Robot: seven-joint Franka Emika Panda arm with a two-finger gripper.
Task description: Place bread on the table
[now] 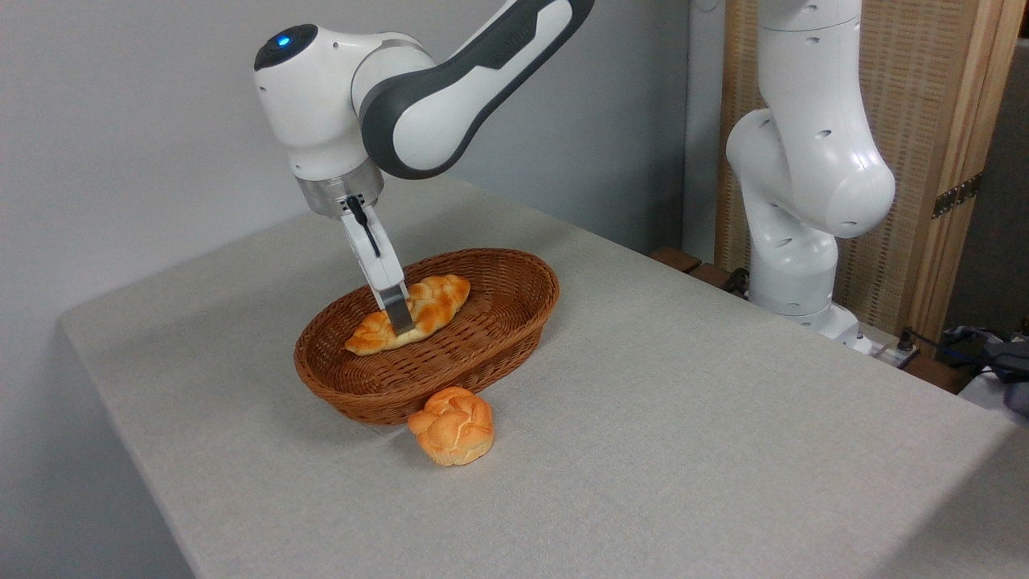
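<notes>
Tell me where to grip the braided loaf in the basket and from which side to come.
Grip the bread across its thick middle, coming from above: it lies lengthwise in the basket, whose raised rim blocks a sideways approach, and its ends taper. The gripper is already there.

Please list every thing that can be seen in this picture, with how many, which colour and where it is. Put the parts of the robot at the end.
braided loaf: one, golden-orange, inside the basket, at the gripper's tip
wicker basket: one, brown, oval, on the table left of centre
round knotted bun: one, orange, on the table against the basket's front wall
table: one, light beige-grey fabric top
wooden screen: one, light wood, behind the table on the right
cables: dark, count unclear, at the right edge
robot arm: one, white and dark grey, base at the table's right rear
gripper: one, white with grey finger, on the loaf; only one finger shows, so open or shut is unclear
</notes>
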